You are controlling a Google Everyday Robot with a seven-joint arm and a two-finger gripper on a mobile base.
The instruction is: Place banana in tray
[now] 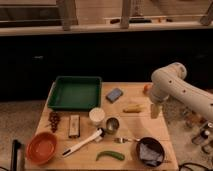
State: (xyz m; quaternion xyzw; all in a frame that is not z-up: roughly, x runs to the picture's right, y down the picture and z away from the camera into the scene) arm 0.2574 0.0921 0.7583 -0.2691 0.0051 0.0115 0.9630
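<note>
Barely started. Found banana (132, 107) on table (135, 92), apart from tray (75, 78), not in it (tray bare). Saw gripper (156, 111) just beside the fruit, claw spread, empty. Judged grasp, carry, drop all pending.

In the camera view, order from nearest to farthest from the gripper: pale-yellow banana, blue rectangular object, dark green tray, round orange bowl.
The gripper hangs at the table's right edge.
1. Pale-yellow banana, beside it.
2. Blue rectangular object, centre back.
3. Dark green tray, back left.
4. Round orange bowl, front left.
</note>
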